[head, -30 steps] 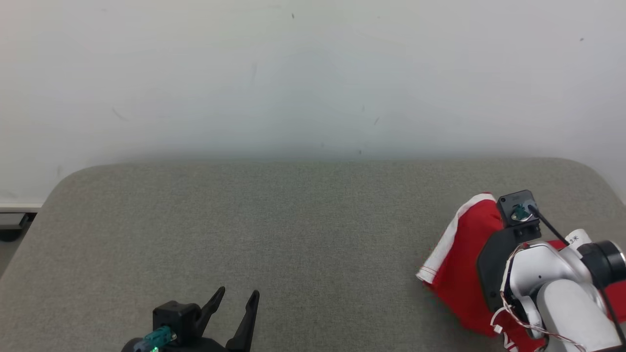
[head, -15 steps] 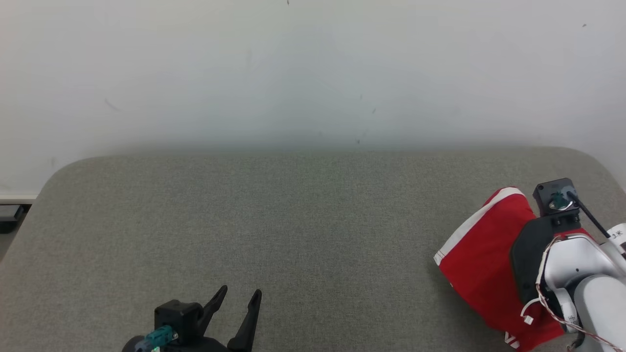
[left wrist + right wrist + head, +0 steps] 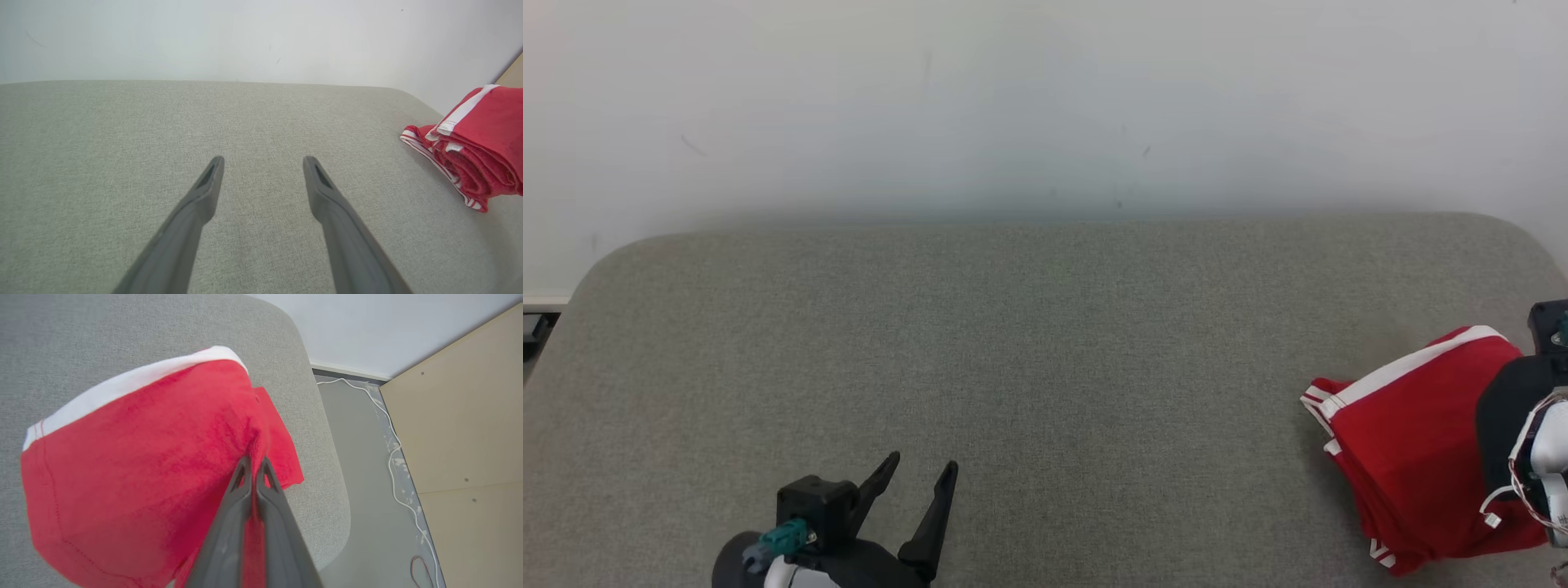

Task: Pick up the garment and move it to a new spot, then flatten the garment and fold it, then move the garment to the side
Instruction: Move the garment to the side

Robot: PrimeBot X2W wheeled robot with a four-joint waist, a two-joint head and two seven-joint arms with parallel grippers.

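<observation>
Red cloth with a white band, our folded garment [image 3: 1413, 457] sits at the far right end of the grey padded top [image 3: 1013, 343], close to its rounded edge. Our right gripper [image 3: 254, 463] has both fingers pressed together on a pinch of the red fabric near the garment's right margin. The bundle hangs from that pinch, and its striped hems at the left end touch the padding.

Our left gripper [image 3: 923, 462] sits low at the near edge with its fingers wide apart and nothing between them. It is well apart from the garment, which lies off to its right, so the right arm is clearly the nearer one.

We judge the last step, moving the garment to the side, to be in hand. What matters for the release is that the edge of the top lies just beyond the pinching fingers, with the floor [image 3: 359, 465] below. The cloth should come down inboard of that edge.
</observation>
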